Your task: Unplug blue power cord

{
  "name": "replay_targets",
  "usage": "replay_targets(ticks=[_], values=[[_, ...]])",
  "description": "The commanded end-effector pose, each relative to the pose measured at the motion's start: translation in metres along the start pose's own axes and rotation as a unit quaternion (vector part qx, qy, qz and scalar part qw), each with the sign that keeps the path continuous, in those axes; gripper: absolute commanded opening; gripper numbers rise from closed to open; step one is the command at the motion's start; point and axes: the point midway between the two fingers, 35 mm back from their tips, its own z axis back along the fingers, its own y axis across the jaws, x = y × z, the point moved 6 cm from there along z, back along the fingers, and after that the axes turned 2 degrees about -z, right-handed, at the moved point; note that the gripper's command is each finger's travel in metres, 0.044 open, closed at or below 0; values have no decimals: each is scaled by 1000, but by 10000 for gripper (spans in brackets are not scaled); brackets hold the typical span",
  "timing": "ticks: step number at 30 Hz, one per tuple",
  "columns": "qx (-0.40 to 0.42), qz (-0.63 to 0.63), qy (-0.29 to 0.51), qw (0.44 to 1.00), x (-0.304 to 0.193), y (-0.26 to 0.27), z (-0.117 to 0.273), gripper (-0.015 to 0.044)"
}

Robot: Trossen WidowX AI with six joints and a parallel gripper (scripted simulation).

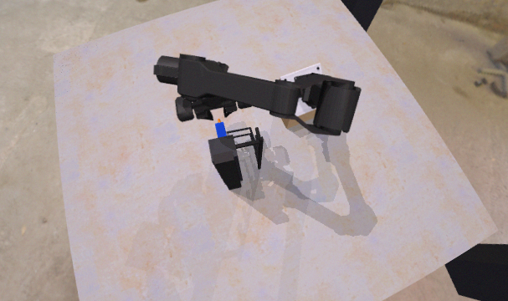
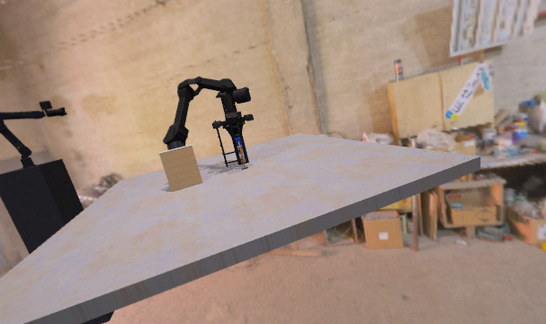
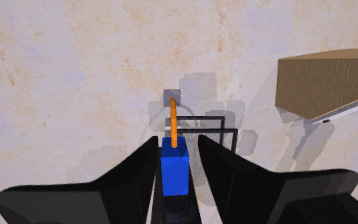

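The blue plug (image 1: 221, 130) (image 2: 238, 139) (image 3: 175, 175) sits against the face of the upright black power strip (image 1: 224, 150) (image 2: 246, 157) (image 3: 175, 214). Whether its prongs are in a socket is hidden. The orange cord (image 1: 219, 120) (image 2: 242, 156) (image 3: 174, 122) runs from the plug down to a small grey square on the table. My gripper (image 1: 218, 114) (image 3: 178, 140) is open around the plug, one finger on each side. In the wrist view a gap shows between the plug and each fingertip.
A thin black wire frame (image 1: 259, 152) (image 2: 222, 146) (image 3: 236, 142) stands close beside the strip. A brown block with a white top (image 1: 300, 121) (image 2: 183, 168) (image 3: 325, 82) stands near the arm's base on the table (image 1: 132, 167) (image 2: 299, 180).
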Motion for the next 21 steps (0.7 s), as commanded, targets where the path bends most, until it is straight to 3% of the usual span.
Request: replay_targets(ticks=[1,21], values=[[2,-1,-3,1000,-4,1,2,160],[2,-1,-2,1000,-31,0,2,160]])
